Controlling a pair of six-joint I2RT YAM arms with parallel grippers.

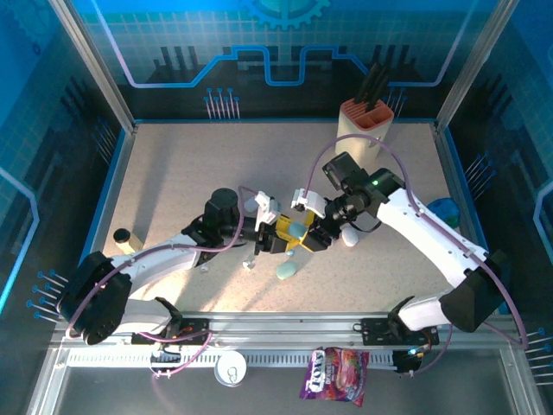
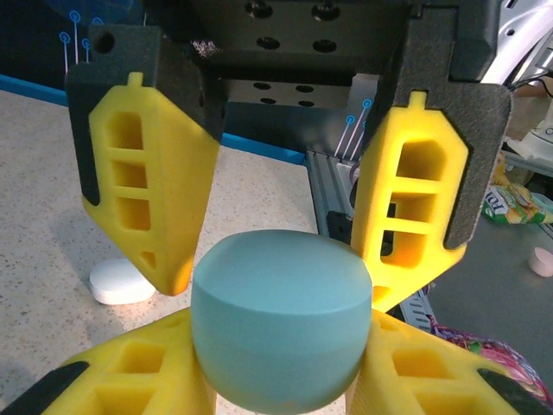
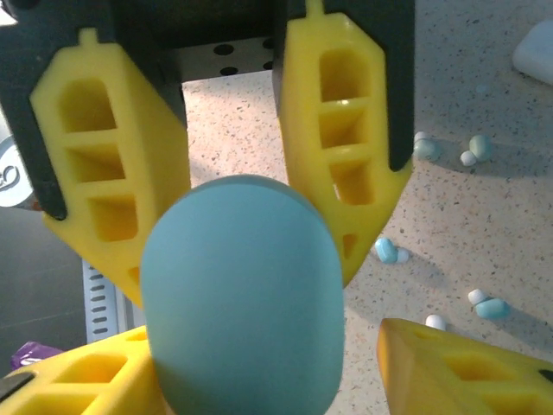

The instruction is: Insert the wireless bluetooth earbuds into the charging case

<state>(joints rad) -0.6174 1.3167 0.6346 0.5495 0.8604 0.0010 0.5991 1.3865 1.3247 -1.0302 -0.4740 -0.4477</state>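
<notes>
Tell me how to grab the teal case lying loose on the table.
Take the teal case across its narrow sides, from straight above: it lies flat, a low smooth oval, so the short axis probably gives the surest hold.

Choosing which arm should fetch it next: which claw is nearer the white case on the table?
Right. The right claw sits beside the white case; the left claw is farther, beyond the teal case between them.

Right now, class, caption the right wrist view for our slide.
Left gripper grips the blue-green charging case; loose earbuds dot the speckled table behind.
</notes>
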